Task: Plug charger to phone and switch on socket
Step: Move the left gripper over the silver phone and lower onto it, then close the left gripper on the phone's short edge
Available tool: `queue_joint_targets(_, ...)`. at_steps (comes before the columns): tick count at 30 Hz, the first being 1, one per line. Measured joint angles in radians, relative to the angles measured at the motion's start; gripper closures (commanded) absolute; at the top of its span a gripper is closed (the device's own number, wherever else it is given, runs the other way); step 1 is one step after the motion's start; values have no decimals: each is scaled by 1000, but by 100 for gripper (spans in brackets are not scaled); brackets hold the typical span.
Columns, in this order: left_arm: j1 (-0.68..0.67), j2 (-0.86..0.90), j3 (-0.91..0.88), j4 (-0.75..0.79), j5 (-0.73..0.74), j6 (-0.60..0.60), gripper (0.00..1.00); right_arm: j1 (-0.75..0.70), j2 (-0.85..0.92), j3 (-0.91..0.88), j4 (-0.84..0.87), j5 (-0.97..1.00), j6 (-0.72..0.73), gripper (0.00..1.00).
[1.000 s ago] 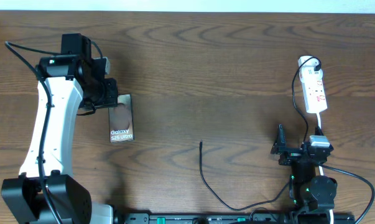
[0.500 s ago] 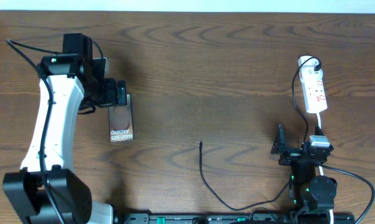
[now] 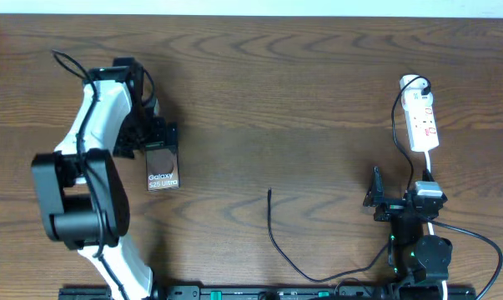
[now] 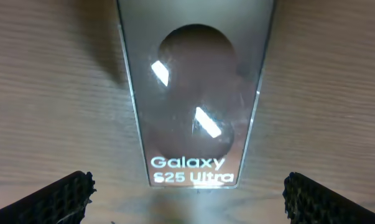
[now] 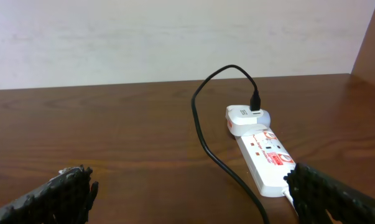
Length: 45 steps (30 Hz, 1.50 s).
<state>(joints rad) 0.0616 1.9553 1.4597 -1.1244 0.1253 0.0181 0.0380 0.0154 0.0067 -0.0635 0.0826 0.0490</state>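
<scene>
The phone (image 3: 163,164) lies flat at the left of the table, its "Galaxy S25 Ultra" lettering toward the front edge. My left gripper (image 3: 151,137) hovers open over its far end. In the left wrist view the phone (image 4: 196,93) lies past my left gripper (image 4: 188,200), whose fingers (image 4: 56,199) stand wide apart and touch nothing. The charger cable's free plug tip (image 3: 269,193) rests mid-table. The charger's cable (image 5: 206,130) runs to an adapter in the socket (image 5: 265,155). The socket (image 3: 421,121) lies at the far right. My right gripper (image 3: 399,193) stands open and empty near it.
The charger's black cable (image 3: 318,277) loops along the front edge toward the right arm's base. A white cord (image 3: 430,167) runs from the socket toward the right arm. A pale wall (image 5: 175,37) rises behind the table's far edge.
My left gripper has opened and come down over the phone's far end. The left arm has swung into a new stance. The phone and the right arm have not moved.
</scene>
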Motion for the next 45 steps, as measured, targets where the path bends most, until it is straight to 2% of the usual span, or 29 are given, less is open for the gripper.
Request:
queue_joint_targets(9,0,108,0,34,3,0,0,0,0,0,0,0,0,1)
queue_joint_targets(24,-4,108,-2,119,2,0,0,0,0,0,0,0,0,1)
queue_joint_targets(34,-98,108,-48,158,-68,-8,0,0,0,0,0,0,0,1)
queue_joint_targets(45,-60,94,-48,163,-110,-42,1,0,0,0,0,0,0,1)
